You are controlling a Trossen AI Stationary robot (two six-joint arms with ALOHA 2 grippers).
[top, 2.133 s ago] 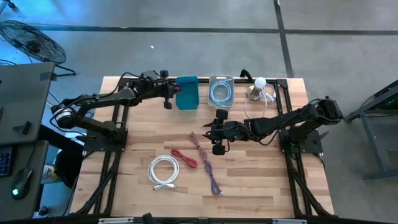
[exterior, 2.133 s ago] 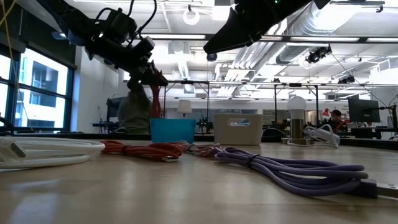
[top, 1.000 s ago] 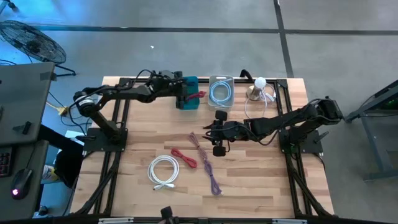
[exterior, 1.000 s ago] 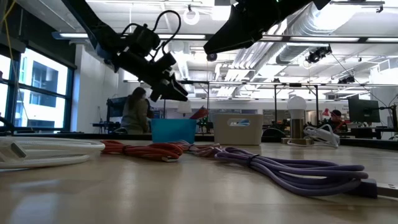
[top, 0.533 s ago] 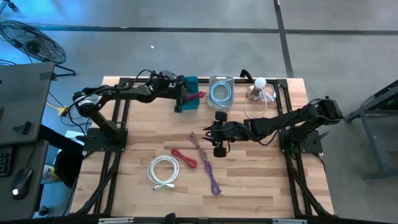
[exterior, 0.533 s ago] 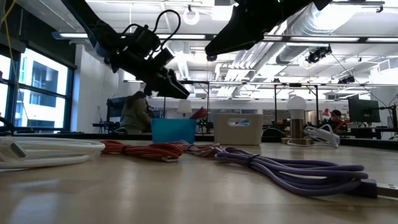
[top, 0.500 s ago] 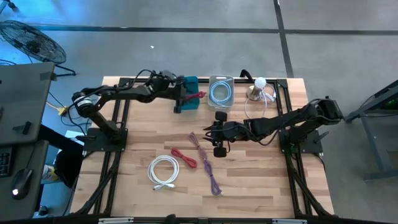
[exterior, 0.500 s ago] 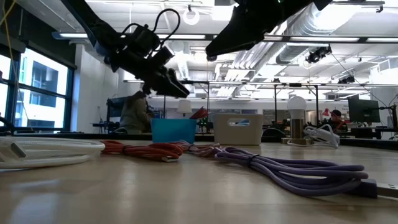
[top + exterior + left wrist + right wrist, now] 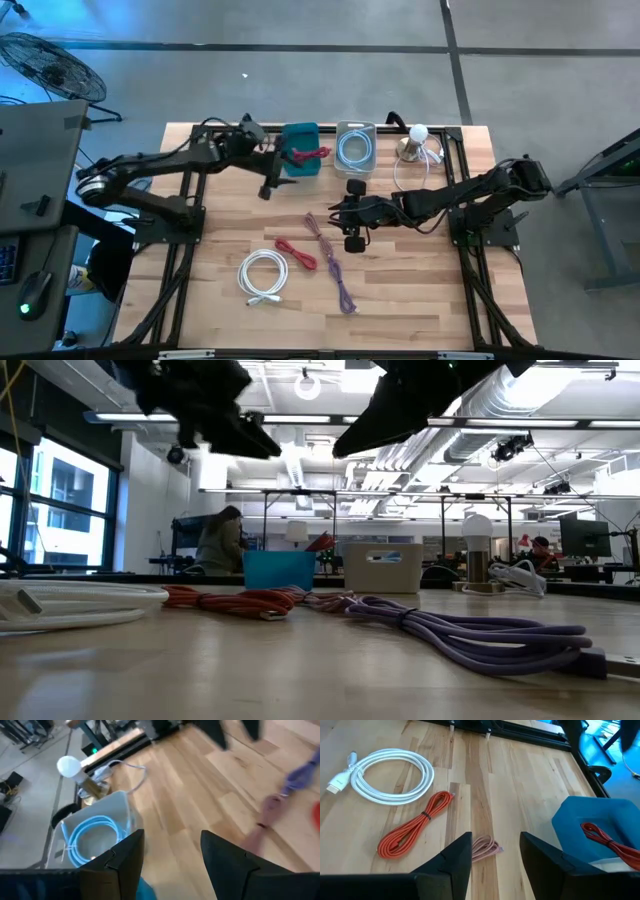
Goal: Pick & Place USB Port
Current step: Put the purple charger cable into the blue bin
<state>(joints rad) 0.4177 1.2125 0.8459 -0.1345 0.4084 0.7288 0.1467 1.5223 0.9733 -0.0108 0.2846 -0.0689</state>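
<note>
From the high view, the left gripper (image 9: 268, 178) sits just off the blue plastic bin (image 9: 301, 150) near the worktop's far edge, a red cable (image 9: 311, 154) draped in that bin, its end lying on the rim. The right gripper (image 9: 347, 215) hovers mid-worktop above the pinkish cable bundle (image 9: 318, 231), beside the coiled red cable (image 9: 296, 253), the purple cable (image 9: 339, 280) and the white cable coil (image 9: 262, 274).

The low view shows both arms raised above the cables; neither gripper holds anything.

In the left wrist view the fingers (image 9: 125, 860) stand apart and empty near the clear bin with a light-blue cable (image 9: 95, 838).

In the right wrist view the fingers (image 9: 457, 857) are parted, empty, over the pinkish bundle (image 9: 482, 847). The risk I judge: descending here could snag neighbouring cables, and the draped red cable might slide out.
</note>
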